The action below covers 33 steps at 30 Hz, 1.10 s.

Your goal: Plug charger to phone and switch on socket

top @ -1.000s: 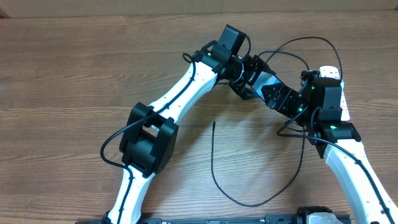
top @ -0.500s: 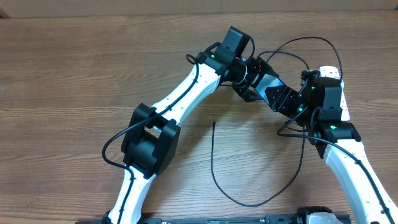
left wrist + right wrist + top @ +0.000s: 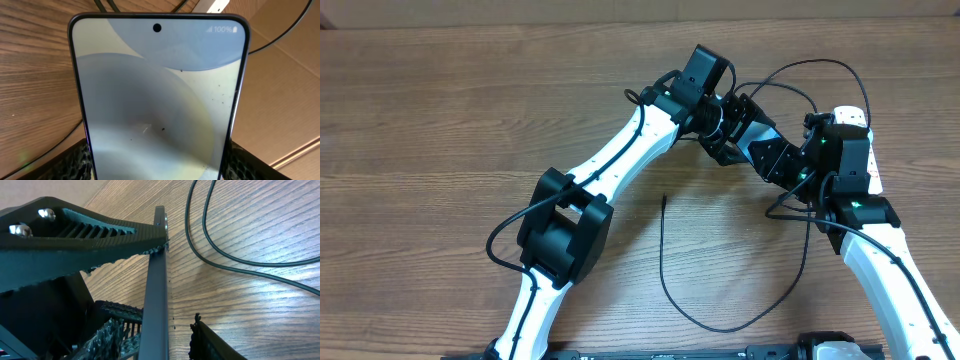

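Note:
The phone [image 3: 157, 90] fills the left wrist view, its light blue screen lit. My left gripper [image 3: 157, 162] is shut on its lower sides and holds it above the table [image 3: 738, 120]. In the right wrist view the phone [image 3: 159, 255] shows edge-on between the fingers of my right gripper [image 3: 154, 325], which is open with a gap on the right side. The two grippers meet at the phone [image 3: 752, 135] in the overhead view. The charger cable [image 3: 720, 327] lies in a loop on the table, its free tip [image 3: 663, 198] bare. The socket [image 3: 852, 116] is mostly hidden under my right arm.
More black cable [image 3: 820, 65] arcs behind the grippers, and two strands [image 3: 210, 235] run across the wood beside the phone. A white corner of the power strip [image 3: 215, 5] shows at the top of the left wrist view.
My left arm has shifted a little right and towards me with the phone, closer to the right gripper. The right arm and the cable have not moved.

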Tool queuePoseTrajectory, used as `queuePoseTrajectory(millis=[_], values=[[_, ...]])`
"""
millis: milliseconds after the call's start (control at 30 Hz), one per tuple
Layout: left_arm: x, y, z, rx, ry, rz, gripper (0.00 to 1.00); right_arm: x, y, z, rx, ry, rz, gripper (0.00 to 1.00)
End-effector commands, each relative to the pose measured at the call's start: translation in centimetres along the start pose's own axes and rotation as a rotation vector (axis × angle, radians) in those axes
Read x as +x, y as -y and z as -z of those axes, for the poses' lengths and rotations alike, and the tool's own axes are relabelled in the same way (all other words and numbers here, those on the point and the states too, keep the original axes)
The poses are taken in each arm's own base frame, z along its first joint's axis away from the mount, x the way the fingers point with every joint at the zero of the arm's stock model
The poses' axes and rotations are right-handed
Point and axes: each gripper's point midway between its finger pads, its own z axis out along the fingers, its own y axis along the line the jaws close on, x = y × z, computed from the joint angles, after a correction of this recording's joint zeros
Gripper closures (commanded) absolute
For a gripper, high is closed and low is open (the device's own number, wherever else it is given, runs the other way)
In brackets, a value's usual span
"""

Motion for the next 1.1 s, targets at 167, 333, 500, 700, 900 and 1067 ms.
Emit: queuePoseTrajectory(millis=[167, 333, 500, 700, 900, 1067], values=[[1.6, 1.2, -0.1, 0.023, -0.062, -0.017, 0.96, -1.2, -0.7, 0.3, -0.009, 0.032, 0.015, 0.58], [1.8, 1.3, 0.0, 0.028, -0.070, -0.020, 0.96, -1.2, -0.7, 0.3, -0.009, 0.032, 0.015, 0.65], [2.0, 1.6, 0.0, 0.039, -0.084, -0.028, 0.96, -1.2, -0.6, 0.3, -0.002, 0.035, 0.014, 0.66], [2.3, 1.7, 0.0, 0.041, -0.097, -0.023, 0.96, -1.3, -0.6, 0.3, -0.002, 0.035, 0.015, 0.79], [2.3, 1.7, 0.0, 0.041, -0.098, -0.023, 0.96, -1.3, -0.6, 0.3, -0.003, 0.036, 0.015, 0.89], [2.3, 1.7, 0.0, 0.041, -0.101, -0.023, 0.96, -1.3, -0.6, 0.3, -0.003, 0.036, 0.015, 0.96]])
